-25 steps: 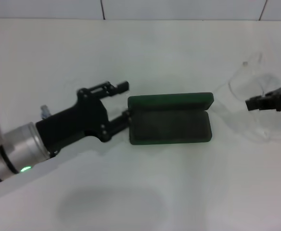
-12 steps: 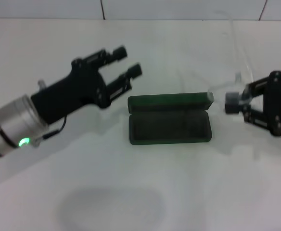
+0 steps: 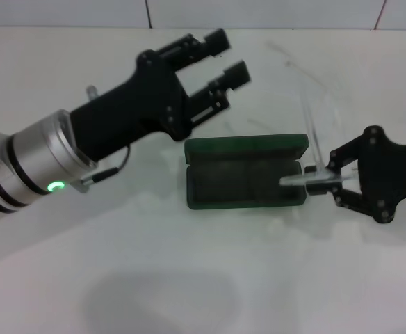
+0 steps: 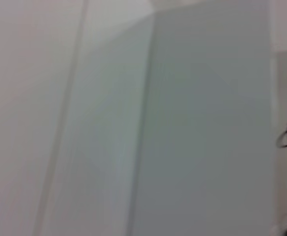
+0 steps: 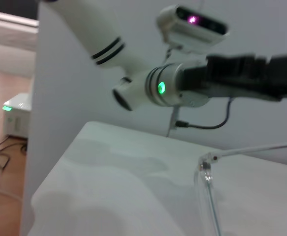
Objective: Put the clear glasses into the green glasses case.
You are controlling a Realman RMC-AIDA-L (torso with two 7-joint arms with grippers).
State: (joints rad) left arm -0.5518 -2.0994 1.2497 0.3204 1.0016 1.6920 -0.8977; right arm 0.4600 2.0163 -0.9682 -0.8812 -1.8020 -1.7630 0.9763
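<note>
The green glasses case [image 3: 245,182] lies open in the middle of the white table, its lid [image 3: 246,146] folded back and the dark lining bare. My right gripper [image 3: 314,181] hovers at the case's right end, shut on the clear glasses [image 3: 310,118], whose thin arms rise up and back from the fingers. One arm and hinge of the clear glasses [image 5: 208,169] also show in the right wrist view. My left gripper [image 3: 229,54] is raised above and behind the case's left end, open and empty. The left wrist view shows mostly blank wall, with a dark thing and a cable at the right edge.
The white table [image 3: 189,278] reaches back to a tiled wall [image 3: 147,12]. My left arm [image 5: 178,87], with a green light on it, fills the far side of the right wrist view. The table's edge [image 5: 60,162] drops to the floor there.
My left gripper has lifted off the case's left end and swung up and back. My right gripper has brought the clear glasses leftward and up to the case's right end.
</note>
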